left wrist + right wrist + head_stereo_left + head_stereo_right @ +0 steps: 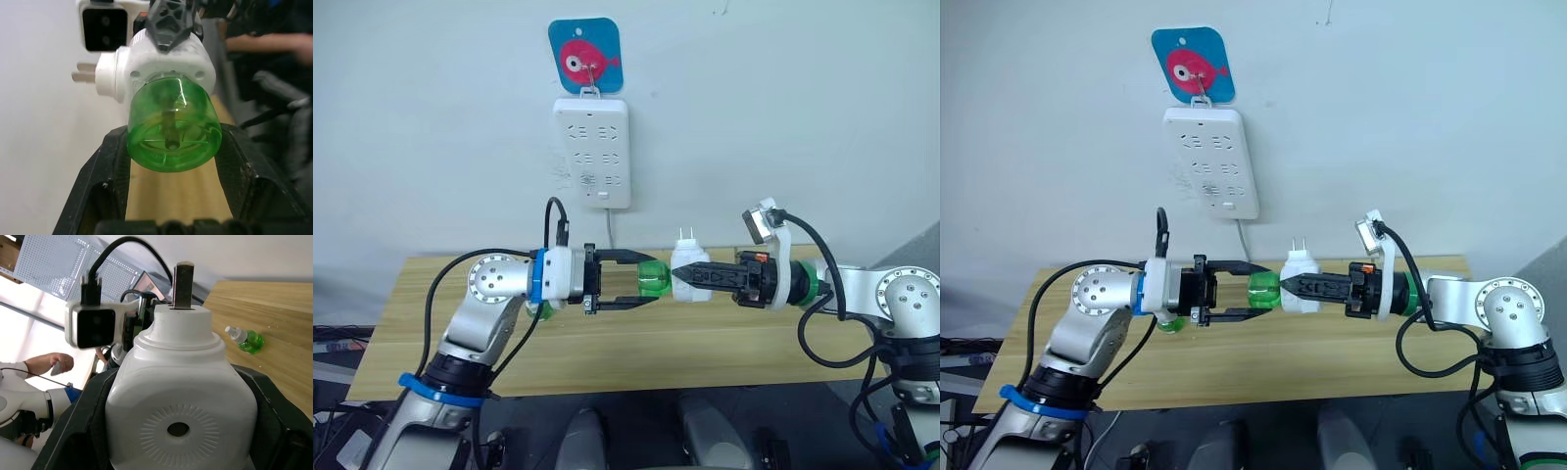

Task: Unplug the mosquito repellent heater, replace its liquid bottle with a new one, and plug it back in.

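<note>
Eye view: right hand (693,275) pinched the mosquito repellent heater (686,269) at frame centre, above the worktop (705,343), prongs up. Left hand (651,279) spread around the green bottle (653,277), probably touching it.
Left wrist: bottle seated in heater.
Right wrist: spare bottle (246,339) lay on worktop, upper right.

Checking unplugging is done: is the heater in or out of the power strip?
Out. The right gripper holds the heater over the table, prongs bare, apart from the power strip.
</note>
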`<state>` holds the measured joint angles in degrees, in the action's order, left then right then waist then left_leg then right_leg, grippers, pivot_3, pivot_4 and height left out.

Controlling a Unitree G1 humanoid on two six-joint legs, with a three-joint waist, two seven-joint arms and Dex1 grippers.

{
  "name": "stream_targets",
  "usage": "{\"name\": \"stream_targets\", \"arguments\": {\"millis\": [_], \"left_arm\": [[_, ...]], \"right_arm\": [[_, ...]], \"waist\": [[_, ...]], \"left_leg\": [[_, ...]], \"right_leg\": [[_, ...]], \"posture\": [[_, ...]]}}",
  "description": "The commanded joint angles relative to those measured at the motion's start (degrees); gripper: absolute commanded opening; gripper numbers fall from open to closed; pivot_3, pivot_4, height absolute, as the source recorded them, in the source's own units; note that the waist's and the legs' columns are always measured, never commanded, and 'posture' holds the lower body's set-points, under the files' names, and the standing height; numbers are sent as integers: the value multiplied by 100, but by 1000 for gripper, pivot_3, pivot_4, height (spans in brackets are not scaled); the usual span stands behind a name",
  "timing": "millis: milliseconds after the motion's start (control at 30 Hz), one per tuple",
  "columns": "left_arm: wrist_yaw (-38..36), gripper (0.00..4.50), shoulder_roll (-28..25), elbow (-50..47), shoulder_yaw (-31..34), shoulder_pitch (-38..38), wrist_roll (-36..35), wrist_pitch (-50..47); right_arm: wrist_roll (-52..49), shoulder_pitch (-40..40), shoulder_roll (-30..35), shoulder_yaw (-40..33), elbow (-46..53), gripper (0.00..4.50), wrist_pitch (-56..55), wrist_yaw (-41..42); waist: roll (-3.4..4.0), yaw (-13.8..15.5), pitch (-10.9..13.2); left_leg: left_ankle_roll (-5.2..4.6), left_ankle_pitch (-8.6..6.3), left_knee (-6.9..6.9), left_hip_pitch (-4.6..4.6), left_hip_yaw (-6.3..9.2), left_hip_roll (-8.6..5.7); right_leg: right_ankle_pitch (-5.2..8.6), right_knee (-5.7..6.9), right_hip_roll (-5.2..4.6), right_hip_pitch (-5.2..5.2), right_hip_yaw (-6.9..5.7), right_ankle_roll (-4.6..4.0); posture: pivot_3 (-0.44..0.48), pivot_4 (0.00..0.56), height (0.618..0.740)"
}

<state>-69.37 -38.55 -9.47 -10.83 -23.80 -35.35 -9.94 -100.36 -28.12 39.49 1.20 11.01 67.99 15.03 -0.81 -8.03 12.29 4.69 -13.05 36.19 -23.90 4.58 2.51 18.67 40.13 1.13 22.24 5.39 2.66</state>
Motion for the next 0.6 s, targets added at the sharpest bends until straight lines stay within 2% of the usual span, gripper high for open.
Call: {"name": "stream_targets", "arguments": {"millis": [33, 133, 267, 333, 433, 533, 567, 600], "left_arm": [[143, 2202, -475, 211, 534, -521, -1754, -2786], [284, 2202, -349, 409, 744, -845, -2011, -3255], [417, 2202, -182, 165, 800, -774, -1694, -3064], [289, 2202, -212, 83, 674, -638, -1291, -2711], [-18, 3149, -223, 69, 431, -383, -369, -1571], [-223, 4112, -1, 522, 298, -117, 1021, 941], [-377, 4451, 57, 639, 284, -38, 1245, 1543], [-433, 4500, 146, 758, 308, 14, 1447, 2171]], "right_arm": [[-84, 20, 93, -167, 100, 3027, 18, 71], [-59, 29, 81, -132, 126, 3026, 7, 71], [-61, 39, 110, -107, 138, 3026, -20, 72], [-72, 46, 118, -106, 142, 3026, -26, 62], [-81, 53, 120, -107, 145, 3026, -30, 50], [-75, 48, 108, -107, 145, 3026, -29, 31], [-65, 44, 101, -110, 142, 3026, -26, 27], [-56, 40, 93, -115, 138, 3026, -22, 25]], "waist": [[1, 10, 1], [1, 5, 1], [1, 7, 2], [1, 5, 2], [1, 12, 2], [1, 23, 2], [1, 38, 2], [1, 45, 2]], "left_leg": [[0, 0, 1, 0, 3, 0], [0, 0, 7, 1, 3, -1], [0, 0, 5, 1, 0, 2], [0, 0, 2, 1, 1, 7], [1, 0, -2, 3, 0, 7], [1, 1, -1, 5, -11, 5], [1, 1, 0, 6, -14, 4], [1, 1, 1, 5, -14, 4]], "right_leg": [[0, 1, 1, 0, -3, 1], [9, 5, 4, -1, -4, 15], [1, 1, 4, 1, -2, 1], [1, 0, 7, 1, -3, -1], [1, -1, 8, 1, -1, -2], [0, -3, 5, 1, 11, -2], [0, -5, 4, 1, 13, -2], [0, -7, 4, 0, 12, -3]], "posture": [[-150, 198, 729], [-150, 198, 729], [-152, 201, 729], [-153, 201, 729], [-151, 201, 729], [-152, 201, 729], [-151, 202, 729], [-151, 202, 729]]}}
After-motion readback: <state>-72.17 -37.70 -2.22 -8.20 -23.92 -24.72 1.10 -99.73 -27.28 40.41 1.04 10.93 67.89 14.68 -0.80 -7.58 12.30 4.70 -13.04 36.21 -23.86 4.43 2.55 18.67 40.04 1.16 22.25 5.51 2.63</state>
